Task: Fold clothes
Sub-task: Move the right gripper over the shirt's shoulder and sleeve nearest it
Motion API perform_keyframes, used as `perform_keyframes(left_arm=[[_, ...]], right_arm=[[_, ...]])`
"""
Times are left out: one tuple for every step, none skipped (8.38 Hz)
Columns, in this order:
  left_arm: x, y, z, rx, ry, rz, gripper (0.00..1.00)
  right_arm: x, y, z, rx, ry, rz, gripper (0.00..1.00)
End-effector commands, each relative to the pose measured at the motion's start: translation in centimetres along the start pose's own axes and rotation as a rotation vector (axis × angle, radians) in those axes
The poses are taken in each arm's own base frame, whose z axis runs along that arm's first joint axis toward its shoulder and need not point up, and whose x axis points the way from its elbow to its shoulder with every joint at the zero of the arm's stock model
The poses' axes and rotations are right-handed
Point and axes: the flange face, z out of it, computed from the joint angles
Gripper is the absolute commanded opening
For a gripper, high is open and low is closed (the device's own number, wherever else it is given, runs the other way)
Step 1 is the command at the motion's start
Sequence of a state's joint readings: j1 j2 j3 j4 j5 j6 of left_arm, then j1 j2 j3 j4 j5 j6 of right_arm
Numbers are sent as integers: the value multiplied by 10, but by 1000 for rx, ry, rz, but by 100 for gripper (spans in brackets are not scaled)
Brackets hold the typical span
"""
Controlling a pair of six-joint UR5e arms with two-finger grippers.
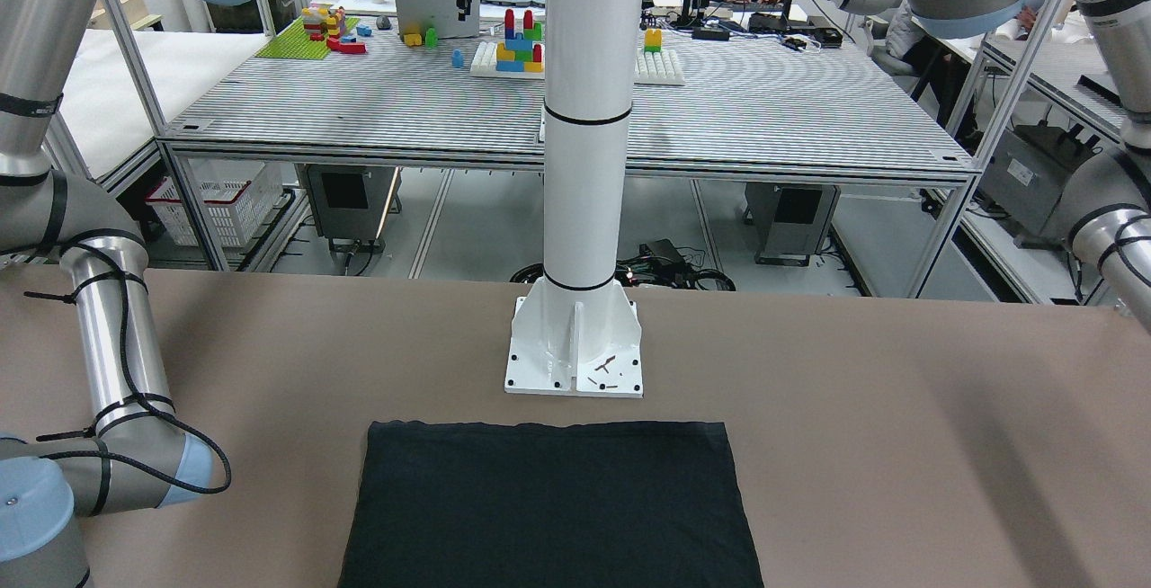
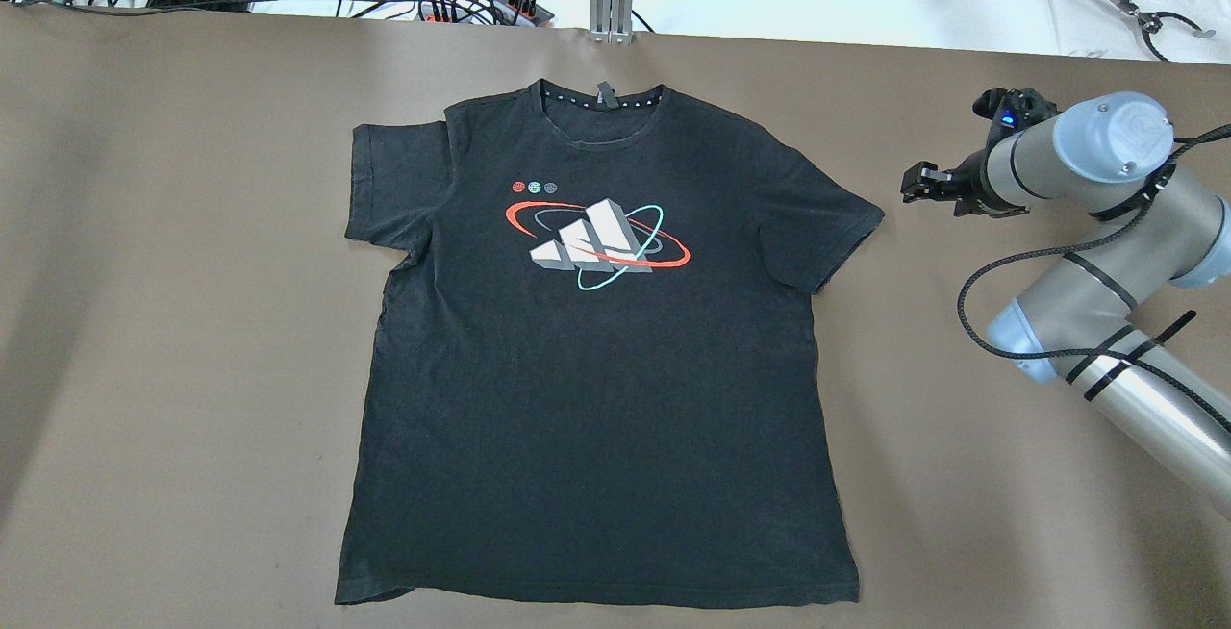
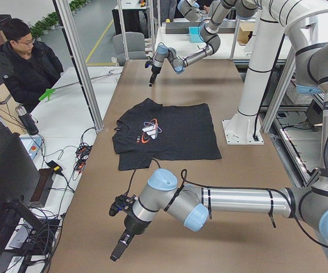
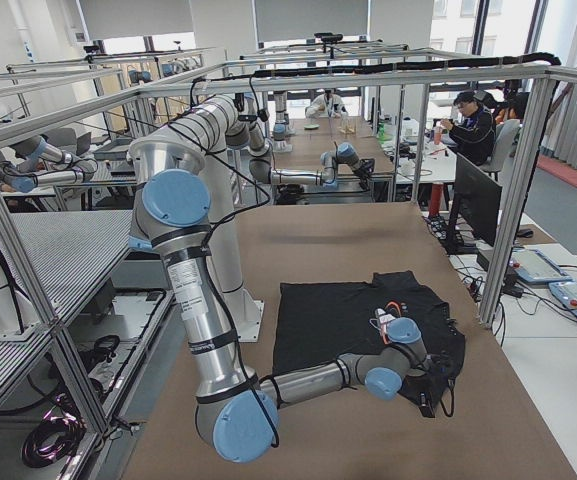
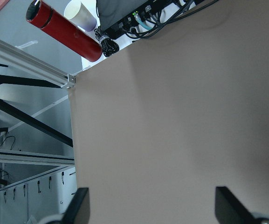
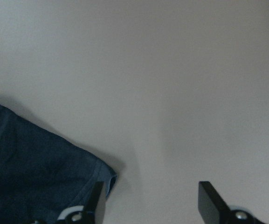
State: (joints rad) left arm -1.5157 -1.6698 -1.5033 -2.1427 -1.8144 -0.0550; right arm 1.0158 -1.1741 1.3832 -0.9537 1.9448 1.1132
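**Both grippers empty, right one beside the sleeve**

Right gripper (image 6: 150,204): jaws spread wide, nothing held, bare table (image 2: 192,321) beneath it. The black T-shirt (image 2: 596,369) lies flat with its print up. Its nearest sleeve (image 6: 55,172) ends just outside one finger (image 6: 97,200), not between the jaws.

Left gripper (image 5: 153,205): also wide open and empty. Only tabletop shows below it, and the shirt is well off to its side.

Judgement: first fold not begun. The right gripper should shift sideways until the sleeve hem sits between its fingers. It should come down to the table, pinch both layers at the hem, and lift low so the body doesn't drag.
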Motion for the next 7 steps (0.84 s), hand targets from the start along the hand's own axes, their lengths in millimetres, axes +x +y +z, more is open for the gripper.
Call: perform_keyframes(left_arm=[[1, -3, -2, 10, 2, 2, 95], [2, -3, -2, 12, 3, 4, 94], [2, -3, -2, 11, 3, 4, 94], [2, -3, -2, 12, 3, 4, 94], [2, -3, -2, 12, 3, 4, 94], [2, -3, -2, 12, 3, 4, 94], [2, -3, -2, 12, 3, 4, 94]], right_arm=[[-19, 0, 31, 12, 28, -11, 73], [-22, -2, 35, 9, 32, -11, 72], [-38, -5, 42, 6, 31, -17, 72], [-44, -7, 44, 9, 25, -19, 71], [-45, -4, 47, 5, 26, -23, 70], [-43, -4, 49, 3, 30, -23, 69], [-44, -3, 50, 2, 30, -24, 69]])
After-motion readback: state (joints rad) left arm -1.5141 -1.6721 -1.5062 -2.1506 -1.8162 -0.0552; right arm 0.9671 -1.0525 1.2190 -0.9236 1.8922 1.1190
